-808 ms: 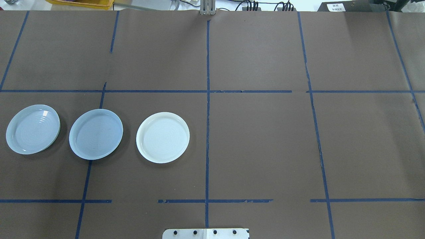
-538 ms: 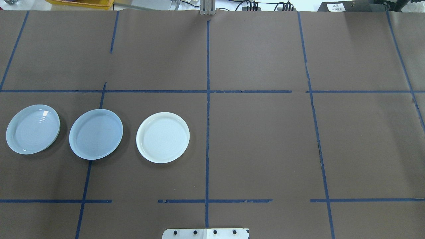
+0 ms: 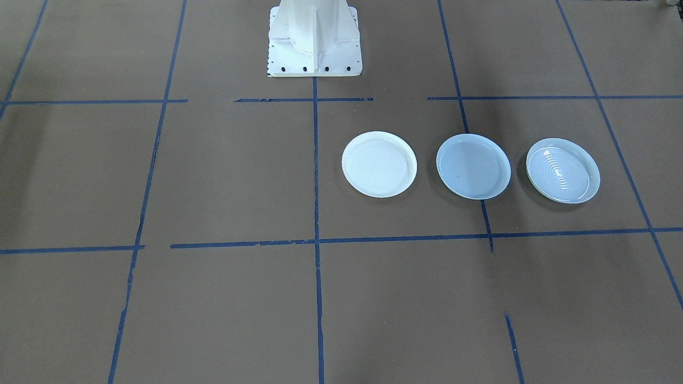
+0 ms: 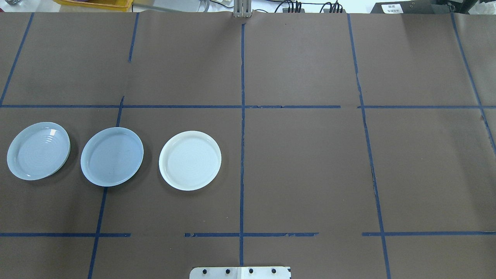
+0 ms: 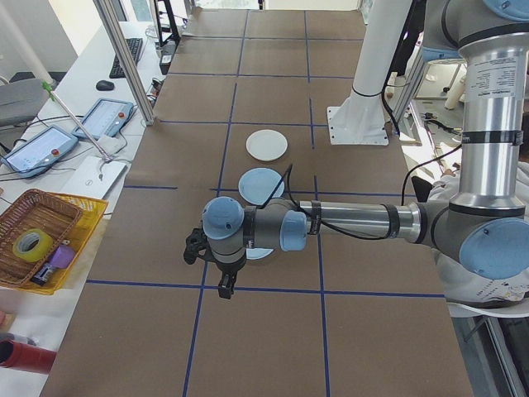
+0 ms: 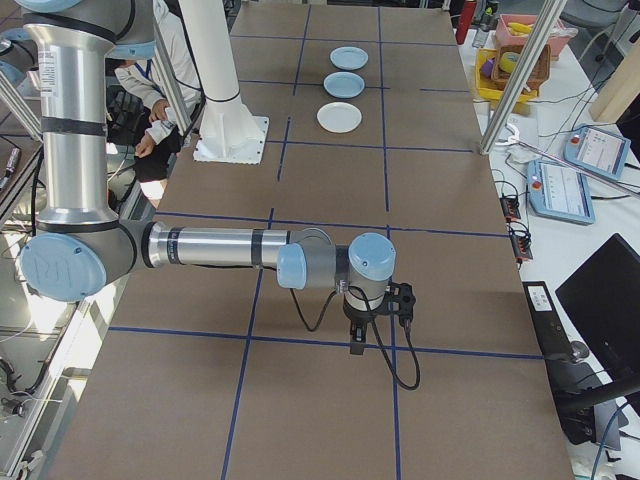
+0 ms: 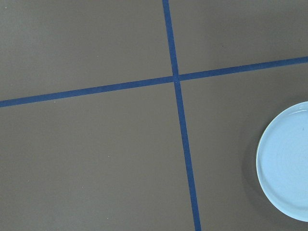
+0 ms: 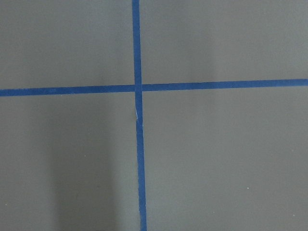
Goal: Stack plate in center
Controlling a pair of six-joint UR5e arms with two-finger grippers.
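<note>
No stacking has been done. Three round plates are laid singly in a row on the brown paper-covered worktop (image 4: 302,162), none resting on another: one glossy pale blue plate with concentric ridges (image 4: 38,150), one smooth plain pale blue plate with a shallow raised rim (image 4: 112,156) in the middle of the row, and one white plate with a low upright rim (image 4: 190,160). Small gaps are seen between neighbouring plates. The whole task is therefore judged to remain: the two outer plates are still to be lifted and set on the plain pale blue plate.

Two arms are counted, one end effector each. The left end effector (image 5: 223,281) is shown only in the left side view, held above the worktop with nothing visibly between its fingers; whether it is open or closed cannot be told. Beyond it, along the table, all three plates are ranged: the ridged plate just behind it and partly hidden, the plain pale blue plate next, the white plate farthest. In its wrist view the edge of one pale plate (image 7: 286,168) is caught at the right.

The right end effector (image 6: 358,335) is shown only in the right side view; its opening likewise cannot be told. All three plates lie well apart from it, towards the far end of the worktop.
</note>
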